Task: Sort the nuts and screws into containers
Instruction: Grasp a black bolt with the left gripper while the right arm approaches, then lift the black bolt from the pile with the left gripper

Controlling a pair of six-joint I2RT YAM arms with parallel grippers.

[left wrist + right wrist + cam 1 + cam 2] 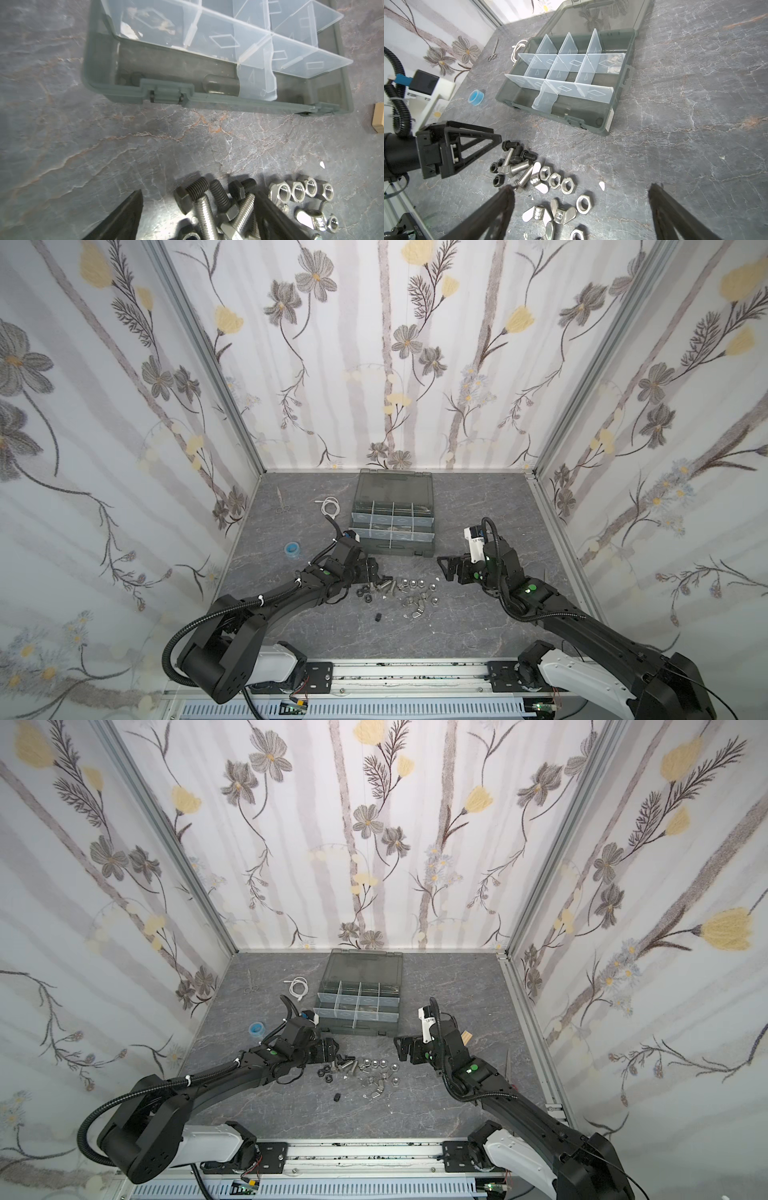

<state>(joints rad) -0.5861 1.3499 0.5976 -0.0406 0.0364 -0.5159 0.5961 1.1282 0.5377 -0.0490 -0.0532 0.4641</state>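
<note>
Fingers of the left gripper [197, 193] stand apart, straddling the screws [204, 216] piled on the counter [104, 145], clamping nothing yet. We would centre on a single shank, close squarely, then lift clear of its neighbours. The right gripper [581, 188] hangs spread wide above the nuts [555, 179]. We count about six screws, three black and three silver. Of nuts we count some seven silver hex, four winged and three black. The containers [572, 62], roughly ten, lie just beyond.

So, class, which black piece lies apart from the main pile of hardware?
The small black piece lying alone, nearest the robot's base; the black nuts huddle against the screws.
</note>
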